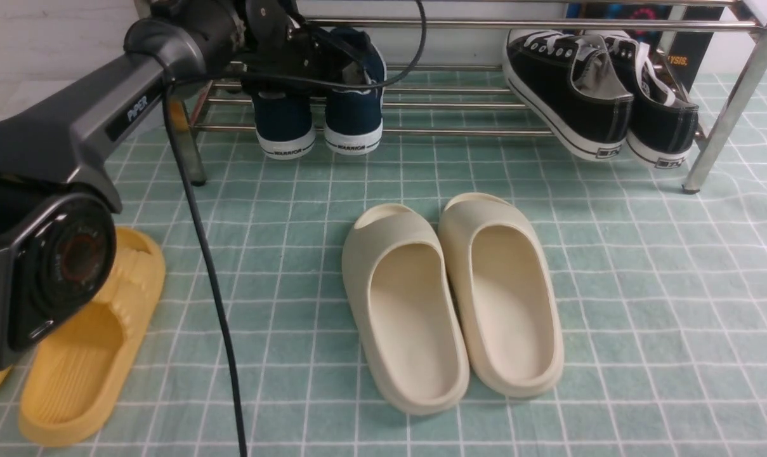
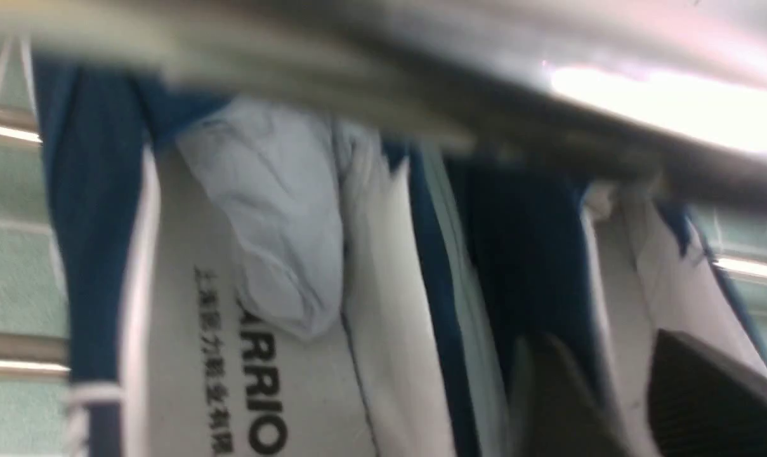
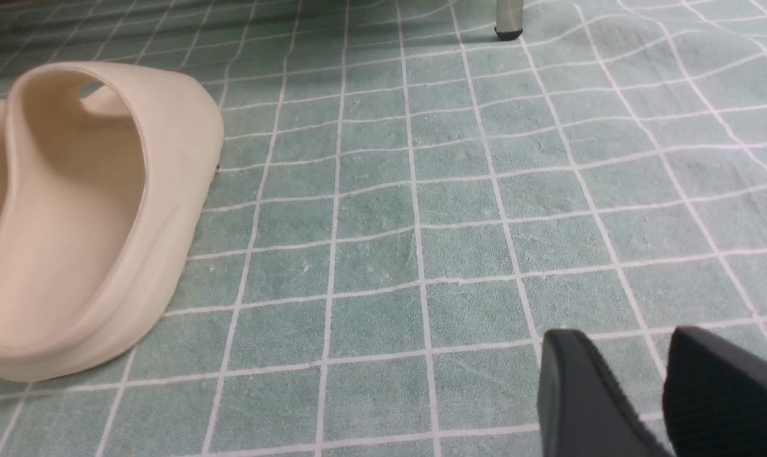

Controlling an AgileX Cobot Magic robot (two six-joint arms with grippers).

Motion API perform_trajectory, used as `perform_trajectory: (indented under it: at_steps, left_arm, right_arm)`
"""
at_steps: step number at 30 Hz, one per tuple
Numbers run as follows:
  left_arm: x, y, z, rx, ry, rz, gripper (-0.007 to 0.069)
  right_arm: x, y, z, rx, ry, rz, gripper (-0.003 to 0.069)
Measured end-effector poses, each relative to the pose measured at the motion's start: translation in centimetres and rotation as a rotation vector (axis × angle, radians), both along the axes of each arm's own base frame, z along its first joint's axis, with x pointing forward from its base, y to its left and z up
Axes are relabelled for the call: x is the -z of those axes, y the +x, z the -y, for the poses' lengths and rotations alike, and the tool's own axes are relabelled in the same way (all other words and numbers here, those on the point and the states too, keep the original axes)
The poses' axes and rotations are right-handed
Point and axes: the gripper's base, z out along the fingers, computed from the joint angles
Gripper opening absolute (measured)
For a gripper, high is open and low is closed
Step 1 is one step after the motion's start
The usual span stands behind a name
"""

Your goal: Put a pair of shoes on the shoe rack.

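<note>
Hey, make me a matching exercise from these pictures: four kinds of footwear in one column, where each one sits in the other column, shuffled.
Column one:
1. navy slip-on pair
2. black lace-up pair
3. cream slides
4. yellow slide

Column two:
A. on the mat, in the middle
B. on the shoe rack, at its right end
C. on the mat, far left, partly behind the left arm
D. on the shoe rack, in its left part

Pairs: 1-D, 2-B, 3-A, 4-C

You see navy canvas shoes (image 1: pixel 354 117) with white rubber soles on a shiny steel rack (image 1: pixel 459 131) — matt foam slides (image 1: pixel 408 298) (cream, smooth) lie on woven checked cloth (image 1: pixel 643 304).
</note>
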Motion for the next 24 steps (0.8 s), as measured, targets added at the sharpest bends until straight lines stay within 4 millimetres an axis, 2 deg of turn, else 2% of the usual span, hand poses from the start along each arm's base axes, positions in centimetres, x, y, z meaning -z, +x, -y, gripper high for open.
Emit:
perform_trajectory:
  at_steps: [2, 5, 8, 11, 12, 15, 16, 17, 19, 21, 22, 23, 24]
  left_arm:
    - [-0.2, -0.1, 0.0, 0.002, 0.001, -0.005, 0.034]
    - [-0.9, -0.6, 0.0, 0.021, 0.019, -0.032, 0.0382]
    - [-2.4, -1.7, -0.2, 0.059, 0.054, -0.06, 0.0384]
    - [-4.9, -3.7, -0.6, 0.118, 0.109, -0.102, 0.0345]
    - [-5.1, -3.9, -0.7, 0.122, 0.113, -0.106, 0.0345]
    - [-8.0, -7.0, -1.5, 0.193, 0.185, -0.202, 0.0202]
    - [-8.2, -7.1, -1.5, 0.194, 0.186, -0.196, 0.0191]
    - [-9.8, -8.8, -1.9, 0.223, 0.211, -0.222, 0.0105]
    - [-12.1, -10.6, -2.4, 0.242, 0.223, -0.199, -0.0004]
    - [-14.6, -12.6, -3.0, 0.253, 0.222, -0.149, -0.0013]
    - [-14.9, -12.9, -3.0, 0.253, 0.22, -0.144, -0.0013]
    - [-17.0, -15.2, -3.6, 0.259, 0.211, -0.1, -0.0013]
    - [-18.1, -16.9, -4.0, 0.26, 0.206, -0.077, -0.0013]
  right_arm:
    - [0.0, 0.0, 0.0, 0.0, 0.0, 0.0, 0.0239]
    - [0.0, 0.0, 0.0, 0.0, 0.0, 0.0, 0.0239]
    - [0.0, 0.0, 0.0, 0.0, 0.0, 0.0, 0.0239]
    - [0.0, 0.0, 0.0, 0.0, 0.0, 0.0, 0.0239]
    - [0.0, 0.0, 0.0, 0.0, 0.0, 0.0, 0.0239]
    - [0.0, 0.0, 0.0, 0.0, 0.0, 0.0, 0.0239]
    - [0.0, 0.0, 0.0, 0.0, 0.0, 0.0, 0.0239]
    - [0.0, 0.0, 0.0, 0.0, 0.0, 0.0, 0.0239]
    - [0.0, 0.0, 0.0, 0.0, 0.0, 0.0, 0.0239]
    - [0.0, 0.0, 0.0, 0.0, 0.0, 0.0, 0.0239]
    - [0.0, 0.0, 0.0, 0.0, 0.0, 0.0, 0.0239]
    - [0.0, 0.0, 0.0, 0.0, 0.0, 0.0, 0.0239]
    - [0.0, 0.0, 0.0, 0.0, 0.0, 0.0, 0.0239]
